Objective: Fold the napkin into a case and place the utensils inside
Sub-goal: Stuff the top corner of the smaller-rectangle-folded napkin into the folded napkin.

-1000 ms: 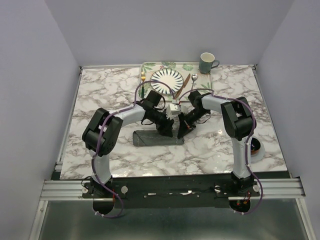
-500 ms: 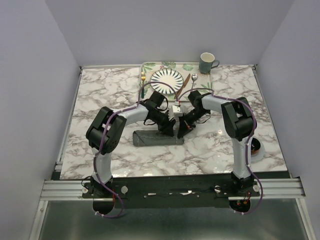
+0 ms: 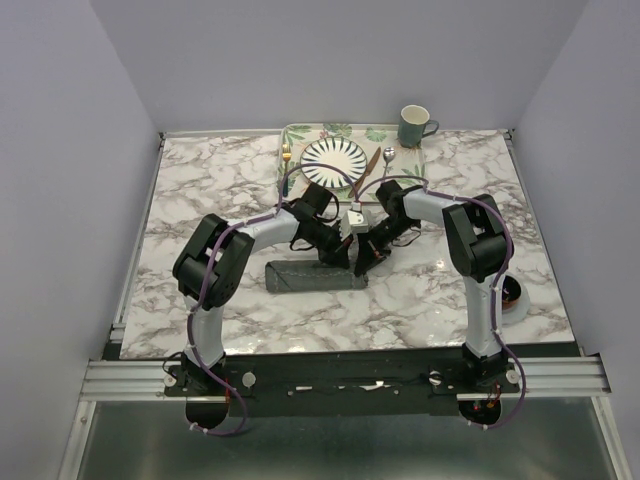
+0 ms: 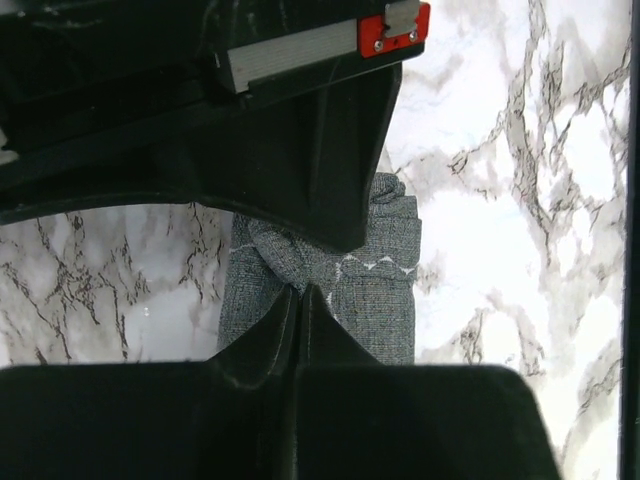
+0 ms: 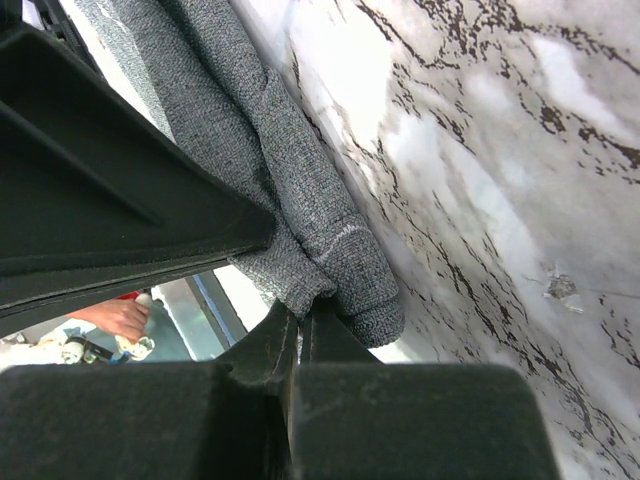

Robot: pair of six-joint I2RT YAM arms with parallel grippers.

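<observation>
Top external, napkin [image 3: 305, 277]: long narrow grey strip, centre of frame, on the marble table [image 3: 200, 200].
Left gripper [image 4: 300, 292]: jaws pinched together on the strip's right end.
Right gripper [image 5: 297, 312]: clamped on that same end.
Fork [image 3: 286, 154], knife [image 3: 372, 162], spoon [image 3: 388, 157]: upper centre, flanking the plate [image 3: 335, 160].

The dark grey woven cloth napkin [image 4: 380, 280] is matt and coarse-textured, edged with pale stitched thread. The white, grey-veined marble-look counter [image 3: 200, 190] under it is smooth and glossy, catching small highlights.
</observation>
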